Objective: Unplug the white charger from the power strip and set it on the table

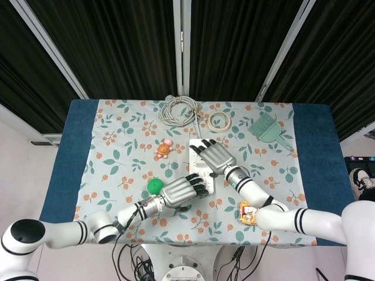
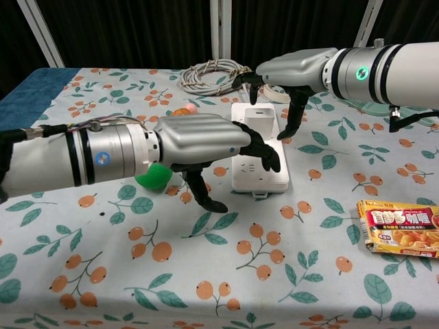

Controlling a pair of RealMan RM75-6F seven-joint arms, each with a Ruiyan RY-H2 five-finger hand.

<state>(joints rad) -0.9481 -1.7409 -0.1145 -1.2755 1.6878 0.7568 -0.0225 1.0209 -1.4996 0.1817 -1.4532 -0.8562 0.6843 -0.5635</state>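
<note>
Both hands closing in on the power strip, charger not yet gripped.

Left of the power strip (image 2: 259,164), the left hand (image 2: 206,140) spreads empty fingers over its near end; pressing down there should steady it. The white charger (image 2: 260,125) sits plugged in at the strip's far end, and the right hand (image 2: 281,86) hovers over it, fingers apart, holding nothing. It should pinch the sides squarely and pull straight up, then set it on the desk (image 2: 274,274).

Both arms reaching inward, left hand (image 2: 199,140) and right hand (image 2: 291,72) with fingers spread, empty.
</note>
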